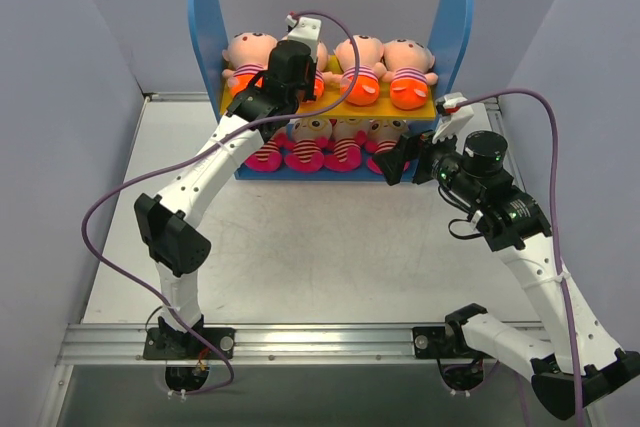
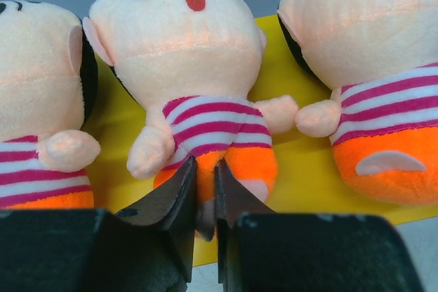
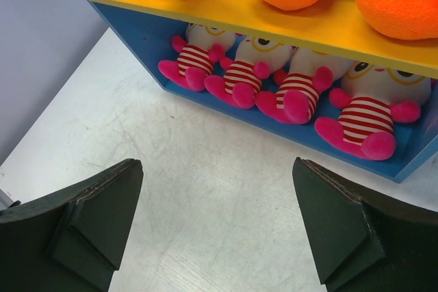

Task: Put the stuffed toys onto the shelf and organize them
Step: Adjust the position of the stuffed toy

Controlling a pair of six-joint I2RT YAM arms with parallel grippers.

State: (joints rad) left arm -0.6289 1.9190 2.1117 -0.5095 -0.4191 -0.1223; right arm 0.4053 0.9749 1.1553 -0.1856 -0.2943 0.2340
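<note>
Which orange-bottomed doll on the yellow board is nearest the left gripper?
The second doll from the left: the left gripper pinches its orange bottom, while the neighbouring dolls sit untouched on either side.

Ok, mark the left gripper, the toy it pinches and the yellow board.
left gripper (image 2: 204,171): left wrist view, midway between its fingertips.
orange-bottomed toy (image 2: 205,128): left wrist view, its striped chest.
yellow board (image 3: 328,25): right wrist view, bare top near the front edge.

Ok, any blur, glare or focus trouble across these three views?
Top external: even light, sharp, only faint shadows on the table. Left wrist: orange-bottomed toy crisp; the dark fingers by the lens lose detail. Right wrist: magenta toys shaded under the yellow board, yet legible; no glare.
</note>
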